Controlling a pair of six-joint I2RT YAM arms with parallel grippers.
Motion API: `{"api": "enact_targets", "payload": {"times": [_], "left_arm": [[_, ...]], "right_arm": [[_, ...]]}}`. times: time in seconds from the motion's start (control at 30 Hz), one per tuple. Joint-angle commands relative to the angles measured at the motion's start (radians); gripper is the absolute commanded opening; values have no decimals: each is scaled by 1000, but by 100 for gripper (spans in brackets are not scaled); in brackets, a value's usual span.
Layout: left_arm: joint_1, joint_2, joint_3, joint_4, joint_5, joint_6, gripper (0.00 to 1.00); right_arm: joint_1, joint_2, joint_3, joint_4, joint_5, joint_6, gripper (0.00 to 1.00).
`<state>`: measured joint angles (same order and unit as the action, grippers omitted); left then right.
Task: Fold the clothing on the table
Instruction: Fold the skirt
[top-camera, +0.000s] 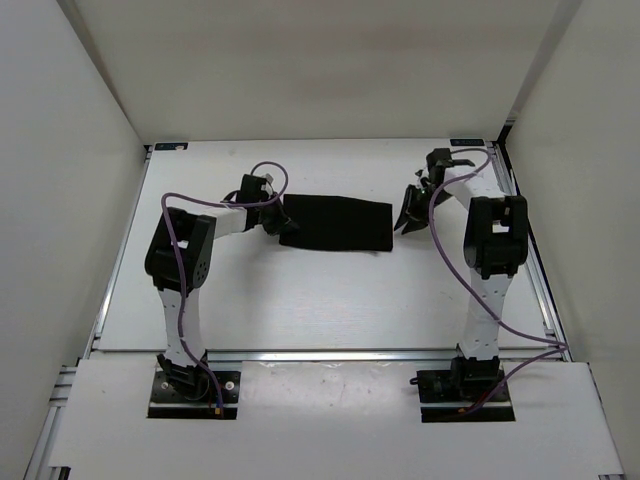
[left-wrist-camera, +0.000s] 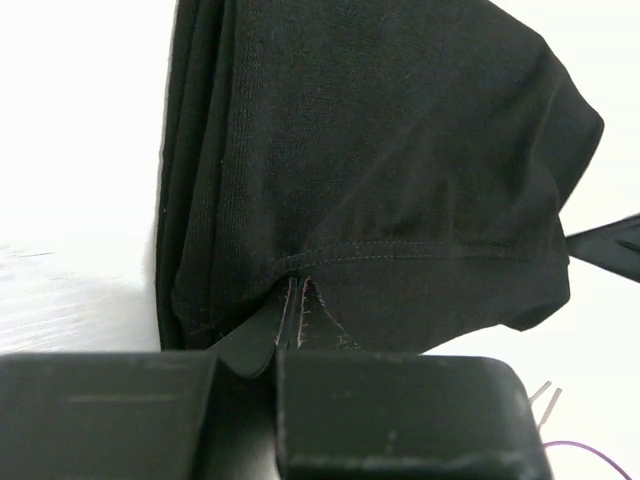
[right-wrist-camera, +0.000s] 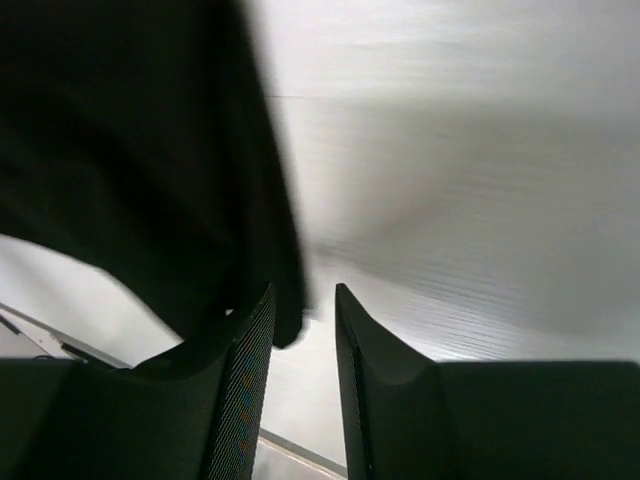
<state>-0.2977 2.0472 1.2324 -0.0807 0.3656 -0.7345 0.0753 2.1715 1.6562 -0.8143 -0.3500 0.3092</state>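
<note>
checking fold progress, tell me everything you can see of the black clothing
The clothing is plain matte black knit, folded into a layered rectangle on the white table. The left gripper pinches the stitched hem at its left end, fingers shut. The right gripper hangs open at its right end, not gripping.

We see the table (top-camera: 320, 300) boxed in by white walls (top-camera: 60, 200) on the left, back and right. Only the near side is open, and the two arm bases (top-camera: 195, 385) stand there. The clothing (top-camera: 340, 224) lies as a dark band across the far middle. The left gripper (top-camera: 283, 222) is pinched onto its left end. The right gripper (top-camera: 408, 212) sits just beside its right end, jaws apart, bare white showing between them. We find a wide bare stretch of tabletop in front of the cloth and a narrower strip behind it. Purple cables (top-camera: 262, 172) loop above both arms.
</note>
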Motion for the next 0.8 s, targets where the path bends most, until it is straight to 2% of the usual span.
{"api": "enact_targets", "payload": {"times": [0.0, 0.17, 0.4, 0.6, 0.77], "left_arm": [[-4, -25, -13, -108, -90, 60, 0], [-37, -28, -11, -110, -67, 55, 0], [-55, -61, -42, -100, -50, 47, 0], [-44, -93, -83, -91, -45, 43, 0], [-49, -104, -96, -93, -48, 43, 0]], "right_arm": [[20, -50, 103, -8, -52, -6, 36], [21, 42, 255, -14, -98, 7, 36], [12, 165, 333, 6, -149, 14, 34], [14, 208, 370, -8, -107, 25, 33], [6, 221, 347, 18, -139, 41, 30]]}}
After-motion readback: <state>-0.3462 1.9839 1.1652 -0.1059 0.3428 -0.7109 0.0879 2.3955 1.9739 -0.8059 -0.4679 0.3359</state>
